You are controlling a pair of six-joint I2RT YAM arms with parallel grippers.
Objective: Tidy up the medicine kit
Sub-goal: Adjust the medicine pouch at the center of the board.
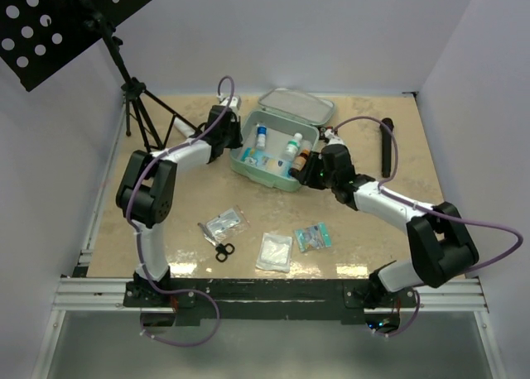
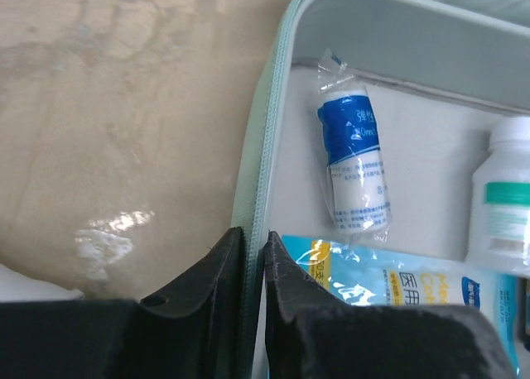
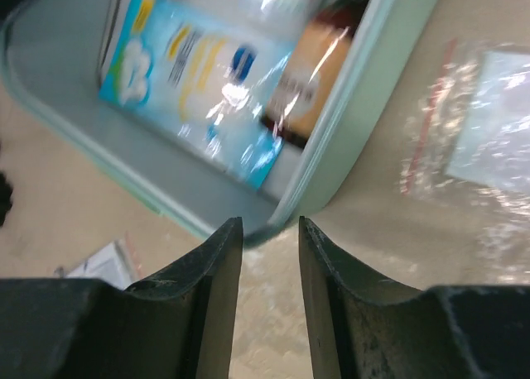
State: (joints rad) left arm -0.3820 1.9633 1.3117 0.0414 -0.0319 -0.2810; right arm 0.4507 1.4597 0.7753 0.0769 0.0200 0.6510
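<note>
The left gripper (image 2: 254, 240) pinches the wall of the medicine kit (image 2: 277, 98), the right gripper (image 3: 271, 223) stands spread just short of its corner, and the kit is partly filled, with loose packets (image 1: 274, 251) on the table not yet packed.

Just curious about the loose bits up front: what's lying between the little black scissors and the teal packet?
A flat white pad in a clear bag lies between the black scissors and the teal packet; the top external view shows it.

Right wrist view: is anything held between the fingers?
No: the right gripper stands open, only table showing in the gap, the medicine kit corner just beyond its tips.
</note>
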